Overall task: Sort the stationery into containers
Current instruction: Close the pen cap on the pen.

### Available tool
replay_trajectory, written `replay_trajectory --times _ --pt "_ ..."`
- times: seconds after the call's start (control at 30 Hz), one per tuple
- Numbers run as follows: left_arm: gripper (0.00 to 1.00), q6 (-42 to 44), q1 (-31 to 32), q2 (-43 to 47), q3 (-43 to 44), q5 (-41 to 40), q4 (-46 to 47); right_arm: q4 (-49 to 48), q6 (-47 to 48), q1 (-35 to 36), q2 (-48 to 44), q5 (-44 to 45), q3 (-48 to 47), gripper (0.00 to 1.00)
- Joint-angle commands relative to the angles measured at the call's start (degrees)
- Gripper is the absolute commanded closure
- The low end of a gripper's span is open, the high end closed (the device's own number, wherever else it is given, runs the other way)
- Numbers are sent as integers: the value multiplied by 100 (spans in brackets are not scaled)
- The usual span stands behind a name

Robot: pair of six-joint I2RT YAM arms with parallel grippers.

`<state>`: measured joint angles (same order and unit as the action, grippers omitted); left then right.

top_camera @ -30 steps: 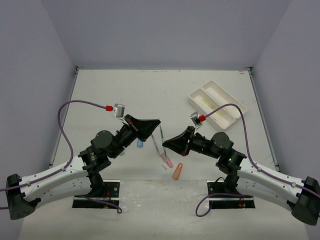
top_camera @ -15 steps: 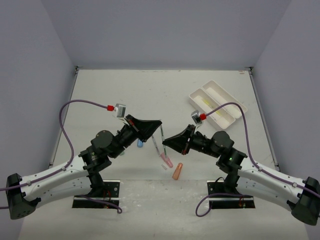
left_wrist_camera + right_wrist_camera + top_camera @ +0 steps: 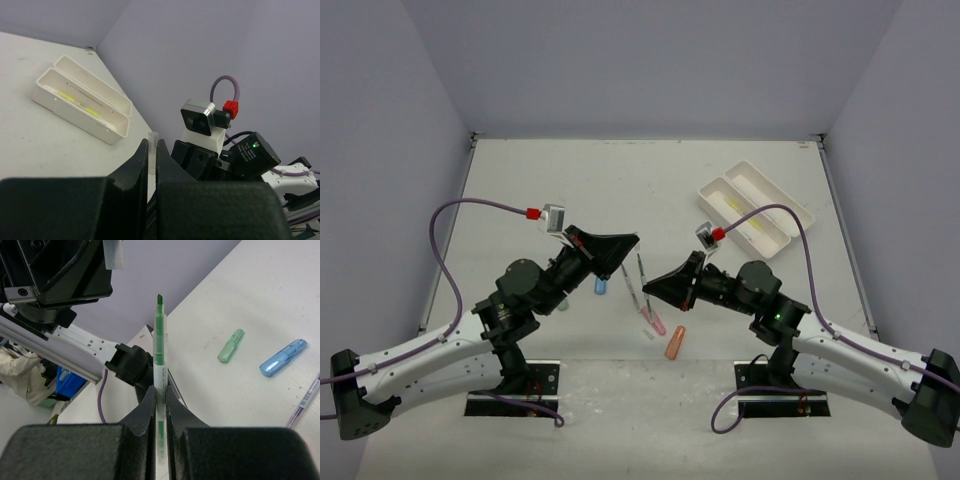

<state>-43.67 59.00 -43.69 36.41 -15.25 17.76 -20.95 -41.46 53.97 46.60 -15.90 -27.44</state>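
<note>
My right gripper (image 3: 652,284) (image 3: 160,390) is shut on a thin green pen (image 3: 159,347) with its tip bare, held above the table. My left gripper (image 3: 630,242) (image 3: 152,144) is shut on a small clear cap (image 3: 152,150), close to the right gripper's tip. On the table between them lie a dark pen (image 3: 640,272), a pink marker piece (image 3: 656,322), an orange one (image 3: 675,342) and a blue one (image 3: 600,286) (image 3: 283,357). A green cap (image 3: 230,345) lies beside the blue piece. The white two-compartment tray (image 3: 704,198) (image 3: 75,112) sits at the back right with a yellow pen (image 3: 735,208) in it.
Purple cables arc over both wrists. Grey walls close the table at the back and both sides. A tiny clear bit (image 3: 650,335) lies near the pink marker piece. The arm bases stand at the near edge.
Both grippers have shifted slightly, the left one a little up, the right one a little lower. Each keeps its hold. The items on the table have not moved.
</note>
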Motion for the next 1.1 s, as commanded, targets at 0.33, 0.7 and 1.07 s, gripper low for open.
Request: replay_trajectory --times 0.33,0.7,1.07 --pt "100 190 -20 -111 140 -103 89 91 174 59 -173 140 -383 100" --pt "100 182 -20 -148 138 -200 23 180 217 61 -230 186 -413 100" --pt "100 135 -20 -204 93 -154 41 171 217 60 -197 266 -480 100"
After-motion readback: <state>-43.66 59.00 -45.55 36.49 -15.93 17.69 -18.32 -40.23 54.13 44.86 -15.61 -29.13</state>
